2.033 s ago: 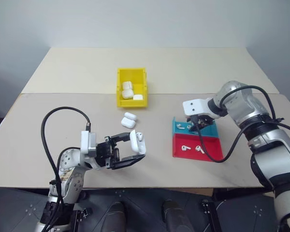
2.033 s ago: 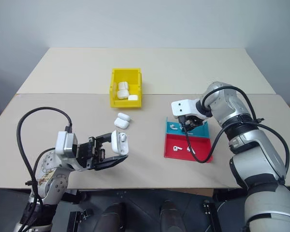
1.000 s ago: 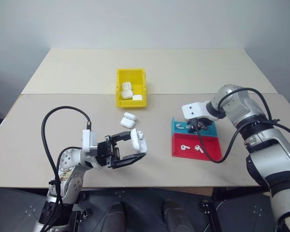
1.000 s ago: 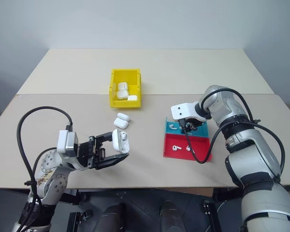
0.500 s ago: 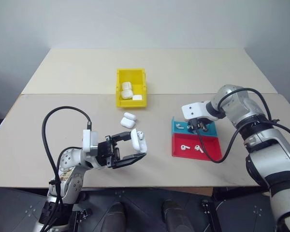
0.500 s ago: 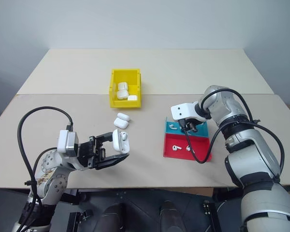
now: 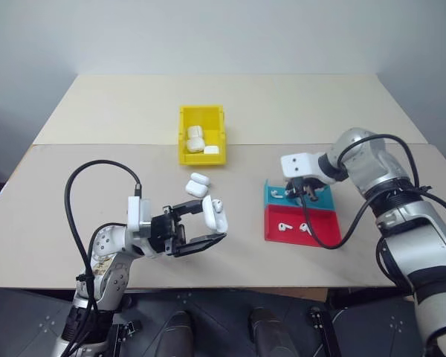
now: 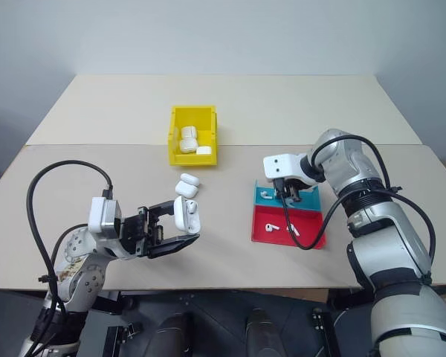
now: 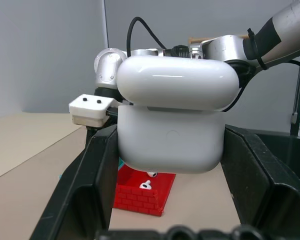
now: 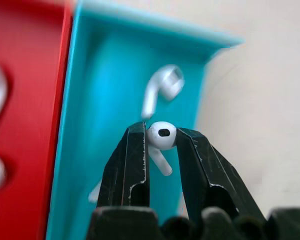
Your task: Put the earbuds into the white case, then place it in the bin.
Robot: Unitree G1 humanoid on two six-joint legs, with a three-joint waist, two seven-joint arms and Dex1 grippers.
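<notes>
Over on the left, the left tool (image 7: 205, 227) is clamped on a white case (image 7: 215, 216), holding it up off the surface (image 7: 97, 119) with its lid flipped open. Two more closed cases (image 7: 198, 184) lie on the surface just beyond it, and the yellow bin (image 7: 202, 133) farther back holds several others. To the right, the right tool (image 10: 161, 146) hangs over the teal tray (image 7: 320, 201), pinching one earbud (image 10: 160, 140) between narrow fingers; two other earbuds lie in that tray. The red tray (image 7: 323, 231) beside it holds two.
</notes>
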